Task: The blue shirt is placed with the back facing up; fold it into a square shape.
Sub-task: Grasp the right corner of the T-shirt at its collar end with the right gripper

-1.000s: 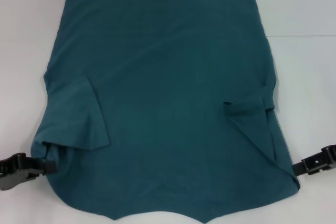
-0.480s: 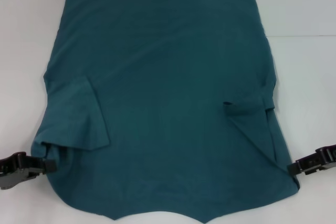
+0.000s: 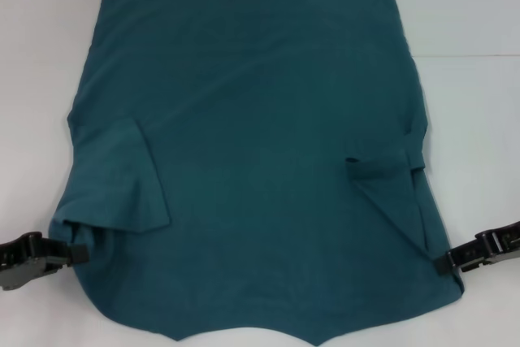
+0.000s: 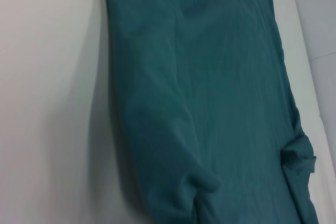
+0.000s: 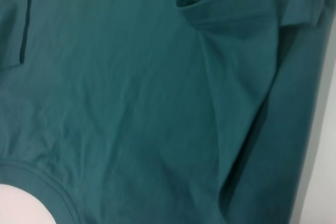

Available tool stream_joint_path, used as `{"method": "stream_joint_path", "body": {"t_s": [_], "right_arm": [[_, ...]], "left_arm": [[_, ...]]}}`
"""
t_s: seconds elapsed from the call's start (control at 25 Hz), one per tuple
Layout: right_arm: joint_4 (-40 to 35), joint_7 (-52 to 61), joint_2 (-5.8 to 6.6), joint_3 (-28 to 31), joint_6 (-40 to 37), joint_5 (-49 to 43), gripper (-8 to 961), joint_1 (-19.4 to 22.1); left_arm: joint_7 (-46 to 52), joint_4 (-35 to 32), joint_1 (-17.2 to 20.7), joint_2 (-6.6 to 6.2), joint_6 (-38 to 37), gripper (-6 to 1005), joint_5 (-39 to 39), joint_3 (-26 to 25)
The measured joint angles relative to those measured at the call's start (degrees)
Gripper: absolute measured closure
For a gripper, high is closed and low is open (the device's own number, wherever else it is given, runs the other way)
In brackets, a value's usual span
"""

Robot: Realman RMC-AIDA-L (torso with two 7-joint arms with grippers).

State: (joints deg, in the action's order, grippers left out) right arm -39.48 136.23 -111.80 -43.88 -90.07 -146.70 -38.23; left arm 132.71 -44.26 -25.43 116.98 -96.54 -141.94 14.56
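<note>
The blue shirt (image 3: 260, 144) lies flat on the white table (image 3: 475, 119), plain side up, hem at the far end and collar at the near edge. Both sleeves are folded inward, the left sleeve (image 3: 122, 180) and the right sleeve (image 3: 390, 164). My left gripper (image 3: 75, 256) is low at the shirt's near left edge, by the shoulder. My right gripper (image 3: 445, 264) touches the shirt's near right edge. The left wrist view shows the shirt (image 4: 210, 103) lengthwise. The right wrist view shows the shirt (image 5: 131, 87), its collar (image 5: 47, 187) and the folded right sleeve (image 5: 236, 9).
Bare white table (image 3: 41, 79) lies on both sides of the shirt and beyond its far hem. A seam in the table surface (image 3: 471, 56) runs at the right. No other objects show.
My right gripper has moved down a little at the shirt's near right edge. My left gripper has barely shifted. The shirt has not moved.
</note>
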Motion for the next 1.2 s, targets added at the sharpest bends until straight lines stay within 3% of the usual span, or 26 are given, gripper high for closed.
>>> {"method": "stream_joint_path", "body": {"t_s": [0.76, 1.2], "right_arm": [[1.5, 0.0, -2.17, -2.8, 1.7, 0.2, 339, -2.7], [1.6, 0.0, -2.59, -2.8, 1.2, 0.3, 364, -3.3]], "left_arm": [[0.5, 0.1, -0.1, 0.00, 0.3, 993, 0.0, 0.0], [0.5, 0.6, -0.5, -0.08, 0.6, 993, 0.0, 0.0]]}}
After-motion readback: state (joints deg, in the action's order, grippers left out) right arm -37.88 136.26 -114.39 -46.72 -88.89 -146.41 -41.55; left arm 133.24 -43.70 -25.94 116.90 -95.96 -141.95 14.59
